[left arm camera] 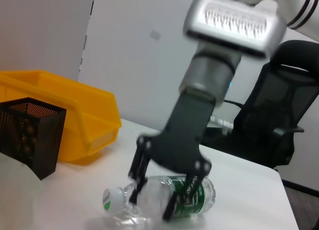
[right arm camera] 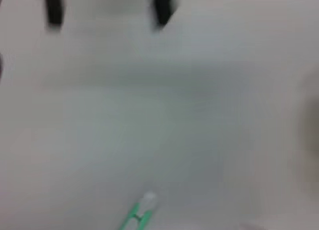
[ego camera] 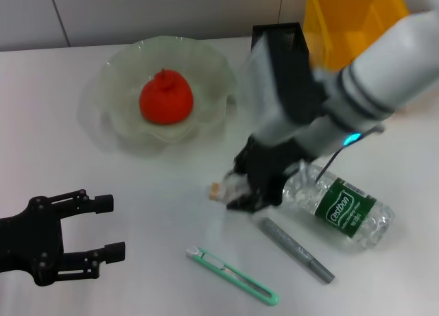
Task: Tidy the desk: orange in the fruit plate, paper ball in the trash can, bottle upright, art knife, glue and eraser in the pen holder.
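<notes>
Clear plastic, green-labelled, the bottle (ego camera: 341,210) is seen lying on its side on the white desk (ego camera: 158,213), its white cap (left arm camera: 110,198) pointing toward the plate. The right gripper (ego camera: 248,187) is lowered around the white paper ball beside the bottle's neck end; in the left wrist view its dark fingers (left arm camera: 138,172) are seen in front of the bottle, one on each side of the ball, but whether they press on it cannot be told. A small pale eraser (ego camera: 215,190) lies just beside the gripper, on the side away from the bottle. A grey glue stick (ego camera: 297,249) is laid near the bottle, toward the robot, and a green art knife (ego camera: 232,275) lies beyond the glue, farther from the bottle. The orange (ego camera: 165,98) is set in the translucent fruit plate (ego camera: 120,76), well apart from the bottle. The black mesh pen holder (ego camera: 280,36) stands behind the bottle, with a yellow bin (ego camera: 343,21) beside it. The left gripper (ego camera: 103,227) is held well away from the bottle over the desk, its fingers spread.
</notes>
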You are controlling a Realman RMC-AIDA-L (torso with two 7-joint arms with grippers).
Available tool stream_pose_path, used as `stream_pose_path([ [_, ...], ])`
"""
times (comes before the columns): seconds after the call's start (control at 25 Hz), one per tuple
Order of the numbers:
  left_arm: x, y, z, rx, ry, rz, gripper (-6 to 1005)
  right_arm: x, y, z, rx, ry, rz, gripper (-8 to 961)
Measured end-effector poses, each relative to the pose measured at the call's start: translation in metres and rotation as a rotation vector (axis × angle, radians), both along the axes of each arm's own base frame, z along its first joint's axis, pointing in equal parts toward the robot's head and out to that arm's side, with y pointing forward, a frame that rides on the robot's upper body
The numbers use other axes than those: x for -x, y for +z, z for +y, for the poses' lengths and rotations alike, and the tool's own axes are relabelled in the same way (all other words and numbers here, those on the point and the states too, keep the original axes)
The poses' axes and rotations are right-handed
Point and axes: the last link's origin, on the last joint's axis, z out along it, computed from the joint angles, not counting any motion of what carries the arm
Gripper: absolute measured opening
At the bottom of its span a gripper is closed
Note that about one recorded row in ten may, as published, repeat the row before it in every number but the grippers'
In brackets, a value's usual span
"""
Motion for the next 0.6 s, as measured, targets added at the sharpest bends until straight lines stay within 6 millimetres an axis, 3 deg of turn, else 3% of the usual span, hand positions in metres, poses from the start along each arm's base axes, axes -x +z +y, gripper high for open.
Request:
stream_pose_path([
  [0.08, -0.001, 0.0, 0.001, 0.0, -0.003, -0.003, 816, -0.001, 0.031, 0.004, -0.059, -0.055, 0.054, 442],
  [0.12, -0.001, 0.0, 0.001, 0.0, -0.005, -0.003, 816, -0.001, 0.031, 0.004, -0.059, -0.055, 0.054, 442],
  [0.24, -0.002, -0.001, 0.002, 0.001, -0.006, -0.002, 816, -0.013, 0.065, 0.007, -0.148, -0.135, 0.093, 442],
  [0.28, -0.002, -0.001, 0.002, 0.001, -0.006, -0.002, 816, -0.025, 0.089, 0.009, -0.219, -0.198, 0.126, 442],
  [0.32, -0.003, -0.001, 0.003, 0.001, -0.011, 0.0, 816, -0.025, 0.089, 0.009, -0.219, -0.198, 0.126, 442],
  [0.48, -0.004, -0.002, 0.004, 0.0, -0.014, 0.0, 816, -0.054, 0.127, 0.015, -0.345, -0.302, 0.199, 441],
  [0.6, -0.006, -0.002, 0.006, 0.0, -0.018, -0.001, 816, -0.071, 0.144, 0.02, -0.41, -0.339, 0.237, 441],
])
